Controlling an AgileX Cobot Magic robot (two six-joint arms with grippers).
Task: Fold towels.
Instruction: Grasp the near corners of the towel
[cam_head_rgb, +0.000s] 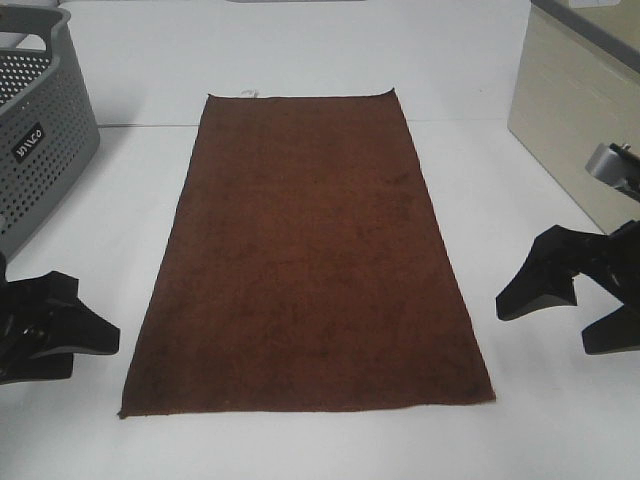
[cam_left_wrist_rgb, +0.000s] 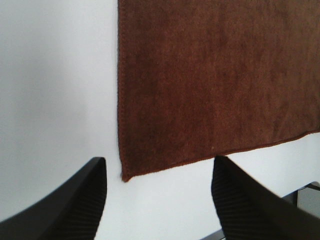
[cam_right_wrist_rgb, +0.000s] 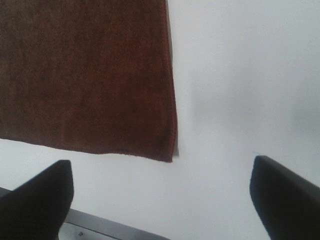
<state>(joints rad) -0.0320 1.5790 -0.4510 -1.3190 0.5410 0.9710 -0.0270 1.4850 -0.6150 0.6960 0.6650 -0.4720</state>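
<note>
Seen from the high camera, the towel (cam_head_rgb: 305, 255) lies flat and fully open on the white table (cam_head_rgb: 300, 60), its small tag (cam_head_rgb: 248, 94) on the far short edge. The left fingers (cam_head_rgb: 60, 320) sit off the towel's near left corner and the right fingers (cam_head_rgb: 545, 270) off its near right corner, both spread and empty. The left wrist view shows the fingers parted just short of the towel's corner, and the right wrist view shows the same, set wider. By my reading no fold is made, so all the folding remains.
</note>
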